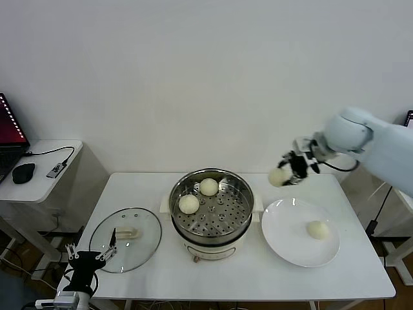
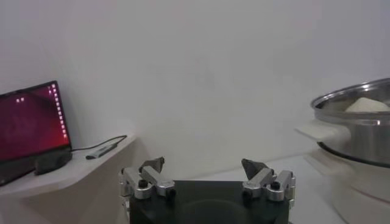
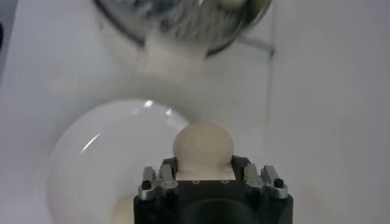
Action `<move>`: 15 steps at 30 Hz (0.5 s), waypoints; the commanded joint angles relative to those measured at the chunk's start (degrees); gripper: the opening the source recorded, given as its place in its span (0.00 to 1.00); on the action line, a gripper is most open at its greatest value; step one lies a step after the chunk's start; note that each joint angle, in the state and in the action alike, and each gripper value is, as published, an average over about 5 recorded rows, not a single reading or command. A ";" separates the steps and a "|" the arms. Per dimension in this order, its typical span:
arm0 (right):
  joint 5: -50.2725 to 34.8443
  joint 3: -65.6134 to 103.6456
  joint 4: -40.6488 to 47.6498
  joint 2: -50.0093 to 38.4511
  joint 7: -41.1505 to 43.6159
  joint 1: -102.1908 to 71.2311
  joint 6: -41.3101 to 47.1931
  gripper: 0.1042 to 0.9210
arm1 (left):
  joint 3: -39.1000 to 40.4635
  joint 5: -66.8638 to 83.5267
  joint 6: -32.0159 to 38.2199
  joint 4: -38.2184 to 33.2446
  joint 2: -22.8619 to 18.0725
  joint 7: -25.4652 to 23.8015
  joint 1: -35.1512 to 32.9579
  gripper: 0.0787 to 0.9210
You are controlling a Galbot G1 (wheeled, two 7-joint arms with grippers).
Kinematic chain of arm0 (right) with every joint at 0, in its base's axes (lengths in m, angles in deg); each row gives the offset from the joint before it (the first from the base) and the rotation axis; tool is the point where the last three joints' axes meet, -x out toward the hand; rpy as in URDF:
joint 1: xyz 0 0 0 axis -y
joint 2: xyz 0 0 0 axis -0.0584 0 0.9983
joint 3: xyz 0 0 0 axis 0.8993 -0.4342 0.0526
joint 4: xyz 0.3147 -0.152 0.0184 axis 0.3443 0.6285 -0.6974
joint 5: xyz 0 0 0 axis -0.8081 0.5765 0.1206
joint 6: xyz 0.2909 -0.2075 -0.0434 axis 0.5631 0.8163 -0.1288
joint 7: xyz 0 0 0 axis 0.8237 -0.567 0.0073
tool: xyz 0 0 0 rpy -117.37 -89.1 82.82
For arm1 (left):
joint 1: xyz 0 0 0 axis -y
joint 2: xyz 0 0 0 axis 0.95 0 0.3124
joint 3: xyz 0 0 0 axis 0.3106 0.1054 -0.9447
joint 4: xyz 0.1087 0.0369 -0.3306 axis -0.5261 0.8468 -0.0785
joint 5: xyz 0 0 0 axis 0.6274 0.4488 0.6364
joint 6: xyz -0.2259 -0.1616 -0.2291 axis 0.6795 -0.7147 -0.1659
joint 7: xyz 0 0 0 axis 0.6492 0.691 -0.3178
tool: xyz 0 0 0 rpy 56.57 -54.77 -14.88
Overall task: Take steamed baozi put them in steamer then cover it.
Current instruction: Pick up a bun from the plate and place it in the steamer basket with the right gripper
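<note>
Gripping 1 smooth, round baozi [image 1: 279, 176], the right gripper [image 1: 288, 173] hung above the table between the shiny perforated steamer [image 1: 210, 205], which held 2 buns, and the flat white plate [image 1: 290, 242]. The left gripper [image 1: 90, 256] sat spread beside the glass cover [image 1: 143, 240].

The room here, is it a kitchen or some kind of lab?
Probably a lab or test room staged as a kitchen corner: plain white walls, a white table holding only the steamer, its cover and a plate, and a laptop on a side desk.
</note>
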 commanded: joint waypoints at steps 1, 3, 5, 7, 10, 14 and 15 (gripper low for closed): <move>-5.22 -7.95 -3.13 12.34 -3.63 6.14 -5.24 0.56 | -0.26 0.03 0.04 -0.08 -0.75 0.11 0.05 0.88; -3.40 -8.97 -2.79 14.25 -3.57 5.09 -8.87 0.56 | -0.38 -0.02 0.06 -0.13 -1.13 0.14 0.01 0.88; -1.99 -9.91 -2.32 15.80 -3.26 4.48 -12.20 0.56 | -0.47 -0.09 0.08 -0.16 -1.36 0.15 -0.06 0.88; 0.02 -10.90 -1.77 17.30 -2.71 4.12 -15.50 0.56 | -0.68 -0.10 0.10 -0.25 -1.52 0.16 -0.11 0.88; 4.31 -11.94 -0.44 19.67 -2.29 3.49 -20.46 0.56 | -1.09 -0.05 0.07 -0.49 -1.71 0.19 -0.15 0.88; 7.72 -12.31 1.81 22.73 -3.08 2.25 -25.13 0.56 | -1.36 -0.04 0.07 -0.74 -2.08 0.24 -0.25 0.88; 8.72 -12.24 2.44 23.44 -3.31 1.87 -26.23 0.57 | -1.38 -0.04 0.09 -0.74 -2.20 0.26 -0.30 0.88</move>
